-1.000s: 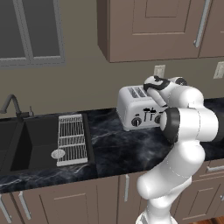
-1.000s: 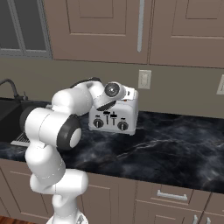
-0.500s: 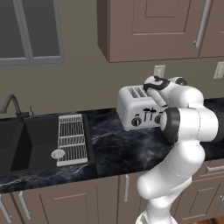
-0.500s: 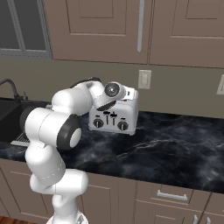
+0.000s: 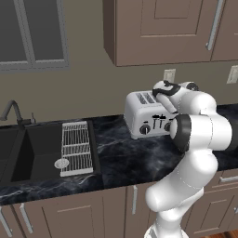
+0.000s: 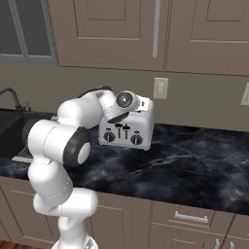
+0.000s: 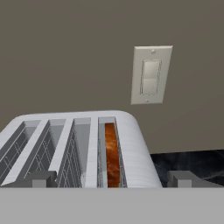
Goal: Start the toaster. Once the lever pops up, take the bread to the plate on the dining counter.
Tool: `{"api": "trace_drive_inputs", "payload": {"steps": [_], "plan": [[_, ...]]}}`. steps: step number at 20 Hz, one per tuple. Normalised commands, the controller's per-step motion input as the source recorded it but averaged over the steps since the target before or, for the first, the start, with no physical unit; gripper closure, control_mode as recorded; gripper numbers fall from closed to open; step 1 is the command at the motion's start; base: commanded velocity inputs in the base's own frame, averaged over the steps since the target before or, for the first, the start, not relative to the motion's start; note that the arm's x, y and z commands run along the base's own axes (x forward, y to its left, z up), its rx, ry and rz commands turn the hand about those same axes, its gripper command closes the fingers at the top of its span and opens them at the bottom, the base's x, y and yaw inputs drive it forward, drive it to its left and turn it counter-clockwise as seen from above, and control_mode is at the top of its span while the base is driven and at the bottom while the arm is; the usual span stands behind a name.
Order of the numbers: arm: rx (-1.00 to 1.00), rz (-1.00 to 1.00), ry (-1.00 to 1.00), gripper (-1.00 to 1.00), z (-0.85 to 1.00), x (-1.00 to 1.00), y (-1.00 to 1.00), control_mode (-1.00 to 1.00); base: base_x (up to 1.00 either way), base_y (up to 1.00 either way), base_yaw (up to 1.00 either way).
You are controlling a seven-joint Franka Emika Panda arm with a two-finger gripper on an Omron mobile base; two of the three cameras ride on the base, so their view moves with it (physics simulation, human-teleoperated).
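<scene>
The silver four-slot toaster (image 5: pixel 148 116) (image 6: pixel 127 130) stands on the dark marble worktop (image 6: pixel 194 165) by the wall. In the hand view its top (image 7: pixel 131 148) faces me, and the brown bread (image 7: pixel 112 153) stands upright in the rightmost slot, sunk between the wires. My gripper (image 7: pixel 112 180) hovers just above that end of the toaster, open wide, with one fingertip (image 7: pixel 41 179) over the left-hand slots and the other (image 7: pixel 183 178) past the toaster's right side. Nothing is between them. The white hand (image 5: pixel 163 90) sits over the toaster's right top. The plate and the dining counter are out of view.
A wall light switch is behind the toaster, toward its right. To the left lie a black sink (image 5: pixel 37 151) with a faucet (image 5: pixel 11 111) and a wire rack (image 5: pixel 76 148). Brown wall cabinets (image 5: pixel 162 28) hang above. Open worktop stretches right of the toaster.
</scene>
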Motion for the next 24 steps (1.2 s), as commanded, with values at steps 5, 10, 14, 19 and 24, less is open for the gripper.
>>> {"api": "trace_drive_inputs", "payload": {"steps": [5, 10, 14, 19, 24], "plan": [[0.00, 0.00, 0.00, -1.00, 0.00, 0.00, 0.00, -1.00, 0.00, 0.00, 0.00], [0.00, 0.00, 0.00, -1.00, 0.00, 0.00, 0.00, -1.00, 0.00, 0.00, 0.00], [0.00, 0.00, 0.00, -1.00, 0.00, 0.00, 0.00, -1.00, 0.00, 0.00, 0.00], [0.00, 0.00, 0.00, -1.00, 0.00, 0.00, 0.00, -1.00, 0.00, 0.00, 0.00], [0.00, 0.00, 0.00, -1.00, 0.00, 0.00, 0.00, -1.00, 0.00, 0.00, 0.00]]}}
